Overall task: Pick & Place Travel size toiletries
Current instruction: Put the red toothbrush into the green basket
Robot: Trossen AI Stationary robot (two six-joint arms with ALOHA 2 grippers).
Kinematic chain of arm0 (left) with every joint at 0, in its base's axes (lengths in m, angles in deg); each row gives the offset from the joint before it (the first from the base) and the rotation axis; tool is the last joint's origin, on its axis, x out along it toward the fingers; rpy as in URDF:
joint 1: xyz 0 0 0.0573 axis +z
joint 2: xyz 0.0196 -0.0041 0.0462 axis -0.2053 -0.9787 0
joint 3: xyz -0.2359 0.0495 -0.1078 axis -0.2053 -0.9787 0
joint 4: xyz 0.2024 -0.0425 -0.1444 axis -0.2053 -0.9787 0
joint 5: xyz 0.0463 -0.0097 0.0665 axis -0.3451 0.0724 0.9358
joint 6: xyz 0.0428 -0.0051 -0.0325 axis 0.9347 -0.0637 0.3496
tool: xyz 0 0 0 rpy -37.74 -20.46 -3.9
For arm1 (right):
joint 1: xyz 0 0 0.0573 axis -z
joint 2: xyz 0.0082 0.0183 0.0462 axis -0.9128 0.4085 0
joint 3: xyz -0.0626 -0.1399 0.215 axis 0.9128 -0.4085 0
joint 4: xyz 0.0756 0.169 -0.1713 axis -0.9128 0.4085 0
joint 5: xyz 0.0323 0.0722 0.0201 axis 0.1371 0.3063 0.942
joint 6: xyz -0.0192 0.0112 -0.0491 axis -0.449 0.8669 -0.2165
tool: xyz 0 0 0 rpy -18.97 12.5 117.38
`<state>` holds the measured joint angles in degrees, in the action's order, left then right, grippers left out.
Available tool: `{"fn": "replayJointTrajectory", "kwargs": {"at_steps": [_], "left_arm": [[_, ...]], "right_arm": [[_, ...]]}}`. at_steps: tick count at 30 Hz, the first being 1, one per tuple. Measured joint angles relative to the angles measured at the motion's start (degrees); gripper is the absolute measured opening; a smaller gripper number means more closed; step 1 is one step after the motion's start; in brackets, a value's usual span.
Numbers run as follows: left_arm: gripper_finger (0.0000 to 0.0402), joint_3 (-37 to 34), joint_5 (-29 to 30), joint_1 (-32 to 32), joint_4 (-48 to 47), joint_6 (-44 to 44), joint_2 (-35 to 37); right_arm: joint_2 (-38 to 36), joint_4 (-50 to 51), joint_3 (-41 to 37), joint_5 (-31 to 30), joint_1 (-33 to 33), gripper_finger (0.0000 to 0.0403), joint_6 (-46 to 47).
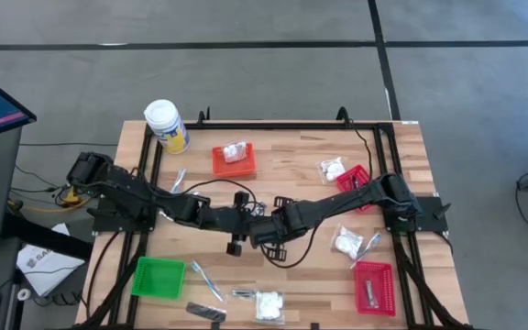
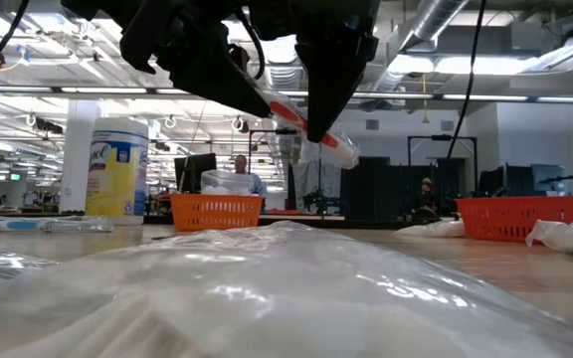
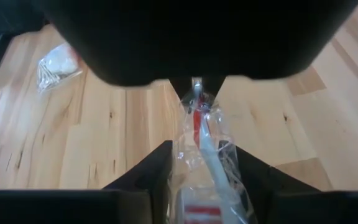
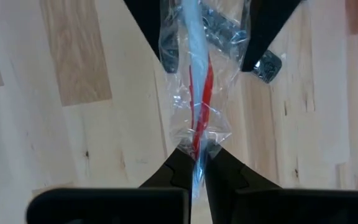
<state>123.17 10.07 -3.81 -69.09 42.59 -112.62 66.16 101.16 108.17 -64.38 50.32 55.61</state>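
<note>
Two grippers are meeting above mid-bench: the right gripper (image 4: 194,163) is clenching one end of a clear-wrapped stick (image 4: 194,93), while the left gripper's (image 3: 202,163) jaws are flanking its other end, contact unclear.

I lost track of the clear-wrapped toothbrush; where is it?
Mid-table, off the wood: the clear-wrapped toothbrush hangs between both hands, right hand pinching one end, left hand around the other.

You've got a clear-wrapped stick (image 4: 196,93), white with a red stripe, against the pale blond wood counter (image 1: 291,174) with darker planks. Your arms and their fingers (image 4: 169,171) are black. The jar (image 1: 166,125) is yellow-labelled with a white lid; baskets run orange (image 1: 234,160), red (image 1: 374,288) and bright green (image 1: 158,277).
</note>
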Motion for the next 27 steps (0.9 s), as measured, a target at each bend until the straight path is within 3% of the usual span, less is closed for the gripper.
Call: {"fn": "replayJointTrajectory", "kwargs": {"at_steps": [14, 18, 23, 27], "left_arm": [[0.0139, 1.2, -1.4, 0.4, 0.3, 0.1, 0.0], [0.0113, 1.2, -1.0, 0.4, 0.3, -0.1, 0.0], [0.0045, 1.2, -0.9, 0.4, 0.1, -0.2, 0.0], [0.0044, 1.3, -0.8, 0.4, -0.4, -0.8, 0.0]], "right_arm": [[0.0, -0.5, 0.0, 0.1, 0.2, 0.0012, 0.0], [0.0, -0.6, 0.0, 0.1, 0.2, 0.0014, 0.1], [0.0, -0.6, 0.0, -0.1, 0.2, 0.0015, 0.1], [0.0, -0.6, 0.0, -0.4, 0.2, 0.0016, -0.2]]}}
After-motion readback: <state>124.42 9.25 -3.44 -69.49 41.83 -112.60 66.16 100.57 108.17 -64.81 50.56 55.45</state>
